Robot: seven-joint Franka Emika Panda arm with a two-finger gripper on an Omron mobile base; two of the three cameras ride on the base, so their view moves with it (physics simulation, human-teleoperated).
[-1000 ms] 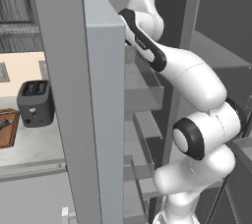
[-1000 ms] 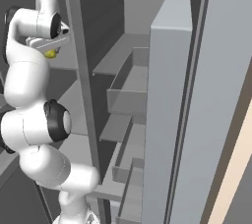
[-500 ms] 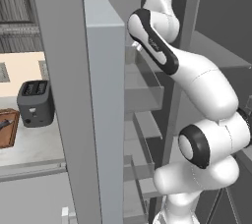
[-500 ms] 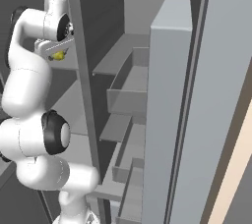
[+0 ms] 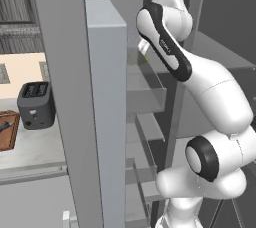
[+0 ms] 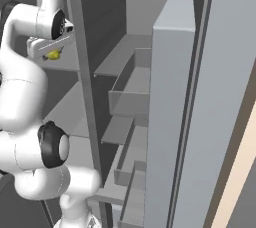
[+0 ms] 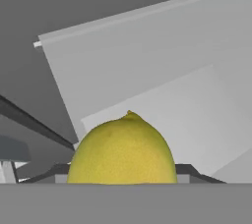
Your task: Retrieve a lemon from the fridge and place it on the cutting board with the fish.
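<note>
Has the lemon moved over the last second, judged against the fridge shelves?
Yes. In the right base view the lemon, carried by the claw, has shifted relative to the fixed fridge.

Left base cam is sitting behind me to my left, looking fwd and down past the open fridge [image 5: 105,122] door edge; the toaster [image 5: 36,104] and cutting board [image 5: 7,131] are showing at its left margin. Right base cam is looking from behind-right into the same fridge [image 6: 175,112] shelves and door bins, my arm between both. Hand cam is pointing along my fingers, very close on the lemon [image 7: 122,152] w/ a grey shelf behind.
</note>
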